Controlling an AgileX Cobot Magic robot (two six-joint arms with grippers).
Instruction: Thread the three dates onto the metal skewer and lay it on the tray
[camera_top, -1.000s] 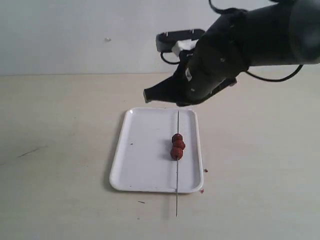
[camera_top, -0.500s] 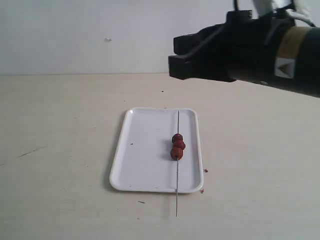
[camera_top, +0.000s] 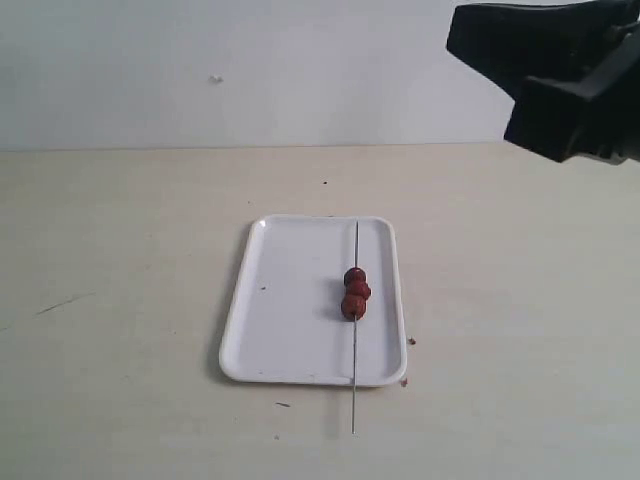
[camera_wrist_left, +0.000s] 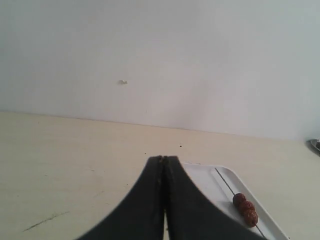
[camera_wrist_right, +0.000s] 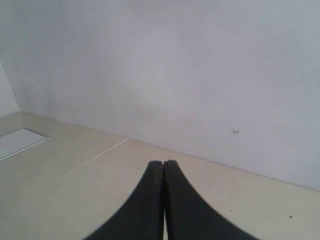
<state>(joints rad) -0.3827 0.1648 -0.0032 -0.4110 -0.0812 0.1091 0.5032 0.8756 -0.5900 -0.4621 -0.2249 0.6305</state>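
Skewer (camera_top: 354, 400), dates (camera_top: 355, 292) on tray (camera_top: 290, 320), apart from closed left claw (camera_wrist_left: 163, 161).

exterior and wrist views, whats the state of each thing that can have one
dates: all three threaded on the skewer, touching, over the tray
skewer: lying flat along the tray's right side, one end sticking out past the rim
tray: flat, holding the skewer
left end effector: shut, empty
right end effector: shut, empty
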